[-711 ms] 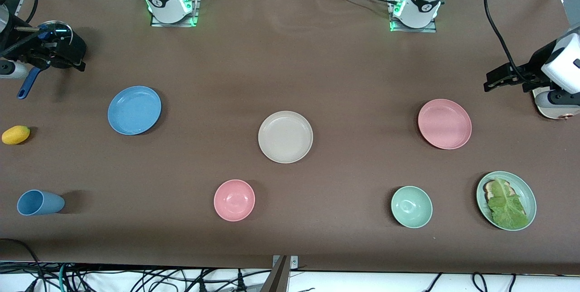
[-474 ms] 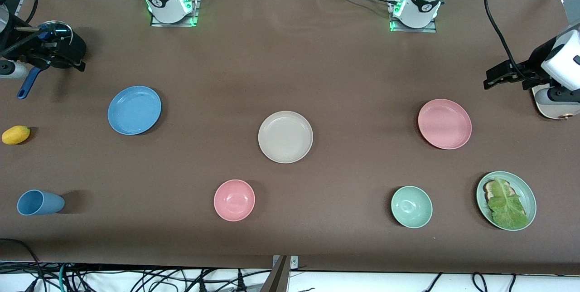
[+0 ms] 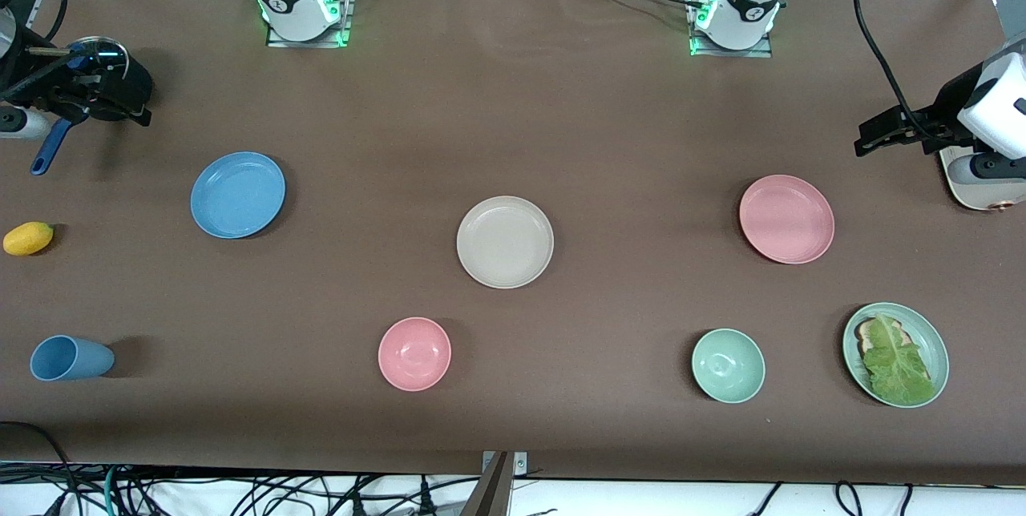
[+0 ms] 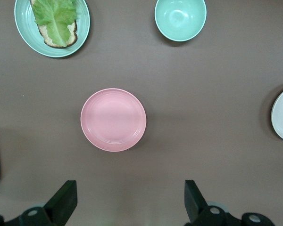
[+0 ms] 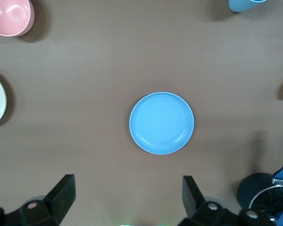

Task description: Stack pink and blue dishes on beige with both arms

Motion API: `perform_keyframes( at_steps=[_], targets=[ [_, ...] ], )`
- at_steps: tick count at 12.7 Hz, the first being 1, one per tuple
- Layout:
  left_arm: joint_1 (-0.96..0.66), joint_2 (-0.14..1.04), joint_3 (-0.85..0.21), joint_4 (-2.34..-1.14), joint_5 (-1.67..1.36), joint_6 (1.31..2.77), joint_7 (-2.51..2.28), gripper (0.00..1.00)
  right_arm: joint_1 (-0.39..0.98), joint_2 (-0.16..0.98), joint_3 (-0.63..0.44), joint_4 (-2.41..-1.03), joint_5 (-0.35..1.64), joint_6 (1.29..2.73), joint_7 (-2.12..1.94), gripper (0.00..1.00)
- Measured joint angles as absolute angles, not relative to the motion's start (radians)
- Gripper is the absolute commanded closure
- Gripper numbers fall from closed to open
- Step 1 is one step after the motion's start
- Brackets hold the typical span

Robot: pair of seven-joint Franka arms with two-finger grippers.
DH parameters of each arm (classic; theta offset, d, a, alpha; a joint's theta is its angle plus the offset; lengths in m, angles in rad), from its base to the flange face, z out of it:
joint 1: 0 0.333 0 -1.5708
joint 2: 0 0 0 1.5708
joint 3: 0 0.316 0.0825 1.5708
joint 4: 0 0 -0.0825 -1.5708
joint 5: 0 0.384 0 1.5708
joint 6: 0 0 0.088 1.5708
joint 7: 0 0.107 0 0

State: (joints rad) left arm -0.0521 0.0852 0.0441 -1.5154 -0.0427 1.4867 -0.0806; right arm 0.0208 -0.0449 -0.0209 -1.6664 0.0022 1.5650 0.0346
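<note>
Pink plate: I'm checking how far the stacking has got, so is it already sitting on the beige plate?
No: the pink plate lies by itself on the table, well apart from the beige plate, toward the left arm's end.

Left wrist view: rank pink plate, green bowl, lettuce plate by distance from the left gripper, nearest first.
From the left gripper, open and held high over the table near the pink plate:
1. Pink plate, straight ahead of the jaws, lying flat.
2. Green bowl, nearer the front camera than the pink plate.
3. Lettuce plate, toward the left arm's end of the table; only slightly farther than the bowl.
</note>
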Motion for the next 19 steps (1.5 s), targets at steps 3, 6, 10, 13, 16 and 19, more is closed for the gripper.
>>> perform_keyframes(
  at_steps=[3, 6, 10, 13, 16, 19],
  targets=[
    [-0.052, 0.085, 0.044, -1.517, -0.043, 1.487, -0.081, 0.00, 0.021, -0.045, -0.021, -1.666, 0.002, 1.565, 0.035, 0.00],
    [-0.048, 0.085, 0.045, -1.518, -0.043, 1.486, -0.081, 0.00, 0.021, -0.045, -0.021, -1.666, 0.002, 1.565, 0.035, 0.00],
    [-0.037, 0.085, 0.045, -1.518, -0.043, 1.486, -0.049, 0.00, 0.021, -0.045, -0.021, -1.666, 0.002, 1.564, 0.035, 0.00],
    [-0.035, 0.085, 0.045, -1.518, -0.043, 1.486, -0.048, 0.00, 0.021, -0.045, -0.021, -1.666, 0.002, 1.563, 0.035, 0.00],
    [-0.035, 0.085, 0.045, -1.518, -0.043, 1.471, -0.047, 0.00, 0.021, -0.045, -0.021, -1.666, 0.002, 1.563, 0.035, 0.00],
    [-0.036, 0.085, 0.043, -1.518, -0.043, 1.464, -0.046, 0.00, 0.021, -0.045, -0.021, -1.666, 0.002, 1.559, 0.035, 0.00]
  ],
)
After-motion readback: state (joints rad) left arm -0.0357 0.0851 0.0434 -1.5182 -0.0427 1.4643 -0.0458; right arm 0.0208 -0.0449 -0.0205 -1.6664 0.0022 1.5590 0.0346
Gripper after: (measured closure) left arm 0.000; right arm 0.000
